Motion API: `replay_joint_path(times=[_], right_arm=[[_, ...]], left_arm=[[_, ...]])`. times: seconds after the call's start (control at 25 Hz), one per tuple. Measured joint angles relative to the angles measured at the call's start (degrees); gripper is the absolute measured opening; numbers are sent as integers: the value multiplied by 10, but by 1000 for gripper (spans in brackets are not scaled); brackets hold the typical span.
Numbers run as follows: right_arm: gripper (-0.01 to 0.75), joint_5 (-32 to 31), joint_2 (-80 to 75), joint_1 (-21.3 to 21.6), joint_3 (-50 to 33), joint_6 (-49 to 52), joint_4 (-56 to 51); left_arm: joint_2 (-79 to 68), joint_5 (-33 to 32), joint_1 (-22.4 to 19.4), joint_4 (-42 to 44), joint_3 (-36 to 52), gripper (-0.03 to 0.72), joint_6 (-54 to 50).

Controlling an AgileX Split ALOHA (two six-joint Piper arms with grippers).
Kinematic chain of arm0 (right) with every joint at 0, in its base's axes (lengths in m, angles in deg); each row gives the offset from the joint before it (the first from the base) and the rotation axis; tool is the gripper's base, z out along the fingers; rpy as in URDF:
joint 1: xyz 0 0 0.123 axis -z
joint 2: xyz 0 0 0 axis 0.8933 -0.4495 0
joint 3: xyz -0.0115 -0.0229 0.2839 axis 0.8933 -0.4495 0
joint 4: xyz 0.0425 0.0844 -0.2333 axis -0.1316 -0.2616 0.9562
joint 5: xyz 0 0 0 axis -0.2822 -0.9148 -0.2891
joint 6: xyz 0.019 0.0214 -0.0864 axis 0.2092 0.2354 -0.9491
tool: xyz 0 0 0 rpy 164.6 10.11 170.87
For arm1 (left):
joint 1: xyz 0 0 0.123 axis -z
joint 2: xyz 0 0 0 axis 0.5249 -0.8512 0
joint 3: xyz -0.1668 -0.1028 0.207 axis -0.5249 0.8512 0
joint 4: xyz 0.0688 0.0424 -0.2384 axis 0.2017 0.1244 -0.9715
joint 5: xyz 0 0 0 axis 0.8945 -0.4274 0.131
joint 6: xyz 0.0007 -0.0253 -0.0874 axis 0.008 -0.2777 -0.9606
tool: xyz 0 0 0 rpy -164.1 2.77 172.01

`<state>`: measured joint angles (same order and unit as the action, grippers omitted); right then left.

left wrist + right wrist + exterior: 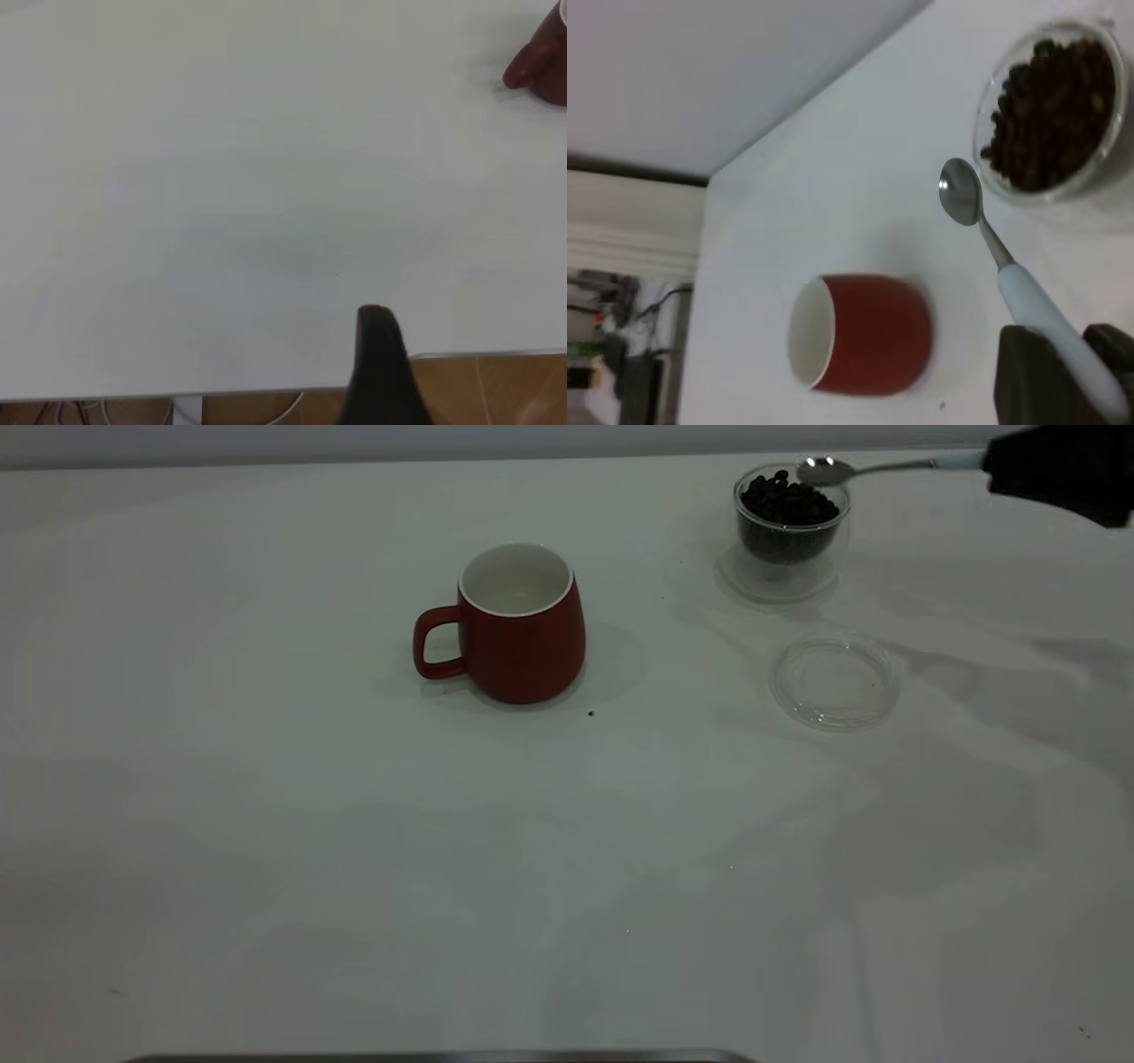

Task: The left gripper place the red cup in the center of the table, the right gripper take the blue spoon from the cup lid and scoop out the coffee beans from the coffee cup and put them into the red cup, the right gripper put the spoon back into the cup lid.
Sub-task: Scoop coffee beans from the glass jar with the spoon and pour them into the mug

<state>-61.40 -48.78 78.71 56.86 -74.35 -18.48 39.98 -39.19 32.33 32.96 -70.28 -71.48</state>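
Red cup (pixel 518 627) is standing upright on the white tabletop (pixel 266 850), handle pointing away from the glass coffee cup (pixel 788 521); its white interior is showing no beans. One small dark speck (pixel 591 713) is lying on the tabletop just beside the red cup's base.

Glass coffee cup is sitting well apart from the red cup, filled with coffee beans (pixel 787 503). The clear cup lid (pixel 834 680) is lying flat near the coffee cup, on the side toward the camera, with nothing in it.

Right gripper (pixel 1059 469) is hanging beside the coffee cup, on the side away from the red cup; its fingers (pixel 1032 376) are clamping the pale blue handle of the spoon (pixel 873 467). The metal spoon bowl is hovering at the coffee cup's rim, above the beans, and is carrying nothing.

Left gripper (pixel 381 363) is sitting far from the red cup, near the tabletop edge; only one dark finger is showing, so cannot tell its opening.
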Motion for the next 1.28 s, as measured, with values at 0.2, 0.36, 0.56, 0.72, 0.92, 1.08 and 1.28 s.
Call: replay_joint_path(times=[0.2,0.36,0.56,0.72,0.92,1.08,1.28], right_arm=[[112,82,-2,-31,47,8,-10],[112,133,-2,-41,69,9,-12],[112,176,-7,-51,73,6,-15],[112,186,-21,-65,91,4,-15],[112,205,-26,-80,105,4,-16],[112,211,-31,-85,106,4,-18],[112,202,-44,-86,108,10,-21]], left_arm=[[0,0,0,0,0,587,-1],[0,0,0,0,0,587,-4],[0,0,0,0,0,587,-4],[0,0,0,0,0,587,-4],[0,0,0,0,0,587,-4],[0,0,0,0,0,587,-4],[0,0,0,0,0,587,-4]])
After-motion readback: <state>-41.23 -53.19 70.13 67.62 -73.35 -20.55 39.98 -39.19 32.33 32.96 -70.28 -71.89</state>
